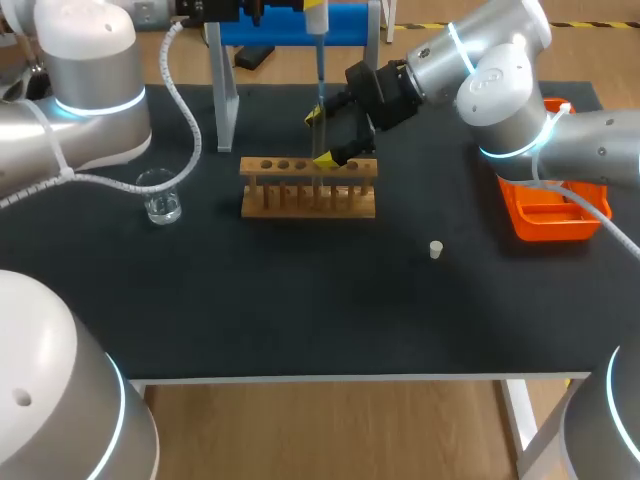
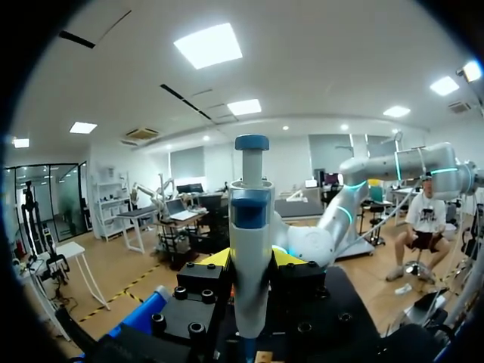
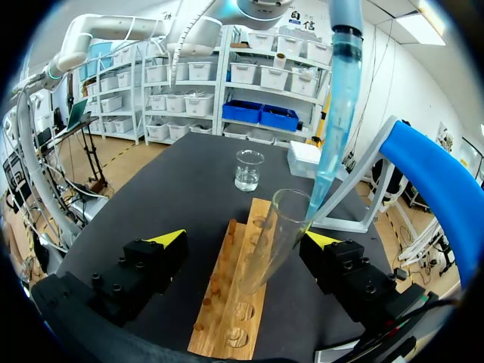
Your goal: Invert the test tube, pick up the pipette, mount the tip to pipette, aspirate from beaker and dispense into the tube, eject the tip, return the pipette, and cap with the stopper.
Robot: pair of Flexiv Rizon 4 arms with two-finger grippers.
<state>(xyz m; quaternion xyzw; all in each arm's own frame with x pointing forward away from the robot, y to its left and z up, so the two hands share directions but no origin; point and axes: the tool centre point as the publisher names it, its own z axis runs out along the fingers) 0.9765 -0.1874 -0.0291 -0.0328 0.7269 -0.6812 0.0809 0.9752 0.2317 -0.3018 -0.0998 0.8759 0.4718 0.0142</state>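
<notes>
Your left gripper (image 2: 250, 258) was clenched on the pipette (image 2: 250, 227). Its tip (image 3: 333, 128) reached the mouth of the tube (image 3: 268, 242), which leaned in the rack (image 3: 227, 318) between the released, spread fingers of your right gripper (image 3: 245, 239). To dispense well, you probably needed to hold the tip inside the mouth and press the plunger slowly.

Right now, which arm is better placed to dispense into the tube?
Left. The left claw grips the pipette, whose tip sits at the mouth of the test tube in the rack. The right claw only flanks the tube, open.
</notes>
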